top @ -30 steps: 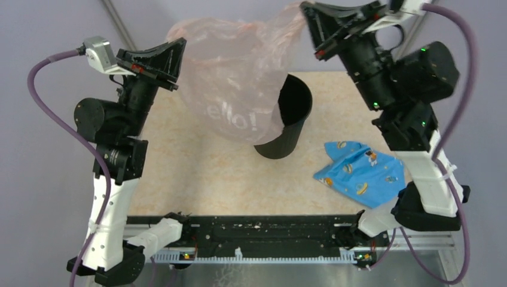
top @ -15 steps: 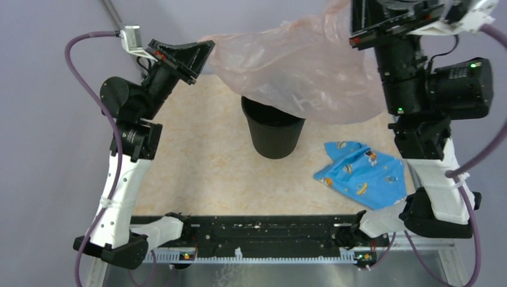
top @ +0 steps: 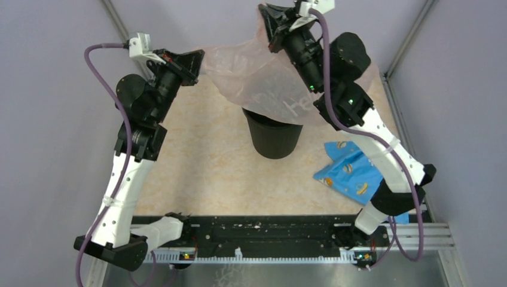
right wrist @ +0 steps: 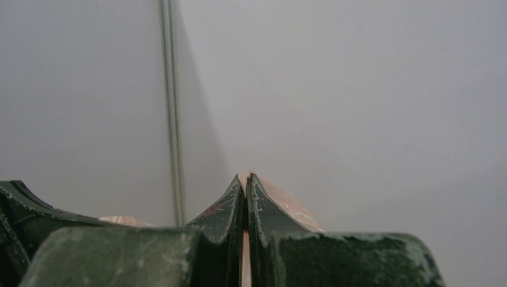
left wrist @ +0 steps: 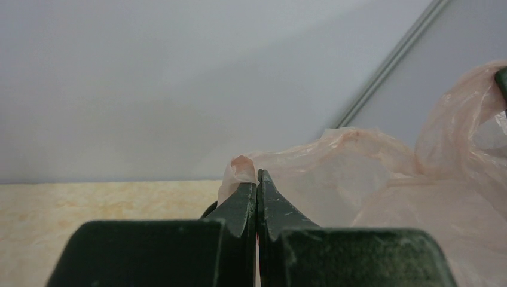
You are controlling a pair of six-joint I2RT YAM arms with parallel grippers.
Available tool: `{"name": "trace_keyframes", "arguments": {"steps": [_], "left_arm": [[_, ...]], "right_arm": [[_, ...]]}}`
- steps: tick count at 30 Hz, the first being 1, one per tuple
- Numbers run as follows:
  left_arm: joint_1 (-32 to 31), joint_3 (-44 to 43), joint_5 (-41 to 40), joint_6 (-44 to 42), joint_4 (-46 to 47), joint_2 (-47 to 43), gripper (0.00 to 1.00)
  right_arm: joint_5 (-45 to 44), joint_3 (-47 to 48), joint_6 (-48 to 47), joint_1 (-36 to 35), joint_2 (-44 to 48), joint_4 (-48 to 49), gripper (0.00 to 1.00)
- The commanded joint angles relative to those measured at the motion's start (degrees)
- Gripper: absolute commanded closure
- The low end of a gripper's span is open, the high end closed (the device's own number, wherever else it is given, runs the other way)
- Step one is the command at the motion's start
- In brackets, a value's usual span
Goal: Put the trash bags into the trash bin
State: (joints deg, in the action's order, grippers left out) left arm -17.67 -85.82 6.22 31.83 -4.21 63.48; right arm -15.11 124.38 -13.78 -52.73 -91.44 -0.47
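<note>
The pale-pink translucent trash bag (top: 263,78) hangs stretched between my two grippers above the table's far side. Its lower part drapes over the far rim of the black trash bin (top: 274,139), which stands upright mid-table. My left gripper (top: 201,60) is shut on the bag's left edge; the film (left wrist: 382,179) bunches past its fingertips in the left wrist view. My right gripper (top: 266,17) is shut on the bag's upper right edge, high near the back wall; a sliver of pink film (right wrist: 281,206) shows between its jaws.
A blue patterned cloth (top: 359,172) lies on the table right of the bin, under my right arm. A black rail (top: 269,233) runs along the near edge. Grey walls enclose the back and sides.
The right gripper has swung left and down with the bag's edge. The bag has shifted right and widened, still over the bin. The left gripper has moved down and to the right.
</note>
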Motion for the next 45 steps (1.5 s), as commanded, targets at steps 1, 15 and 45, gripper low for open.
{"name": "trace_keyframes", "arguments": {"steps": [1, 15, 45], "left_arm": [[-0.08, -2.31, -10.02, -5.70, -3.37, -1.07, 1.00], [0.25, -8.13, -15.85, -11.90, -10.03, 2.26, 1.00], [0.36, -12.45, -10.16, -11.16, -14.41, 9.75, 1.00]], "right_arm": [[3.87, 7.78, 2.54, 0.16, -3.62, -2.16, 1.00], [6.12, 14.10, 4.71, 0.15, -10.27, -5.48, 1.00], [1.34, 5.58, 9.44, 0.15, 0.49, -20.59, 0.01]]}}
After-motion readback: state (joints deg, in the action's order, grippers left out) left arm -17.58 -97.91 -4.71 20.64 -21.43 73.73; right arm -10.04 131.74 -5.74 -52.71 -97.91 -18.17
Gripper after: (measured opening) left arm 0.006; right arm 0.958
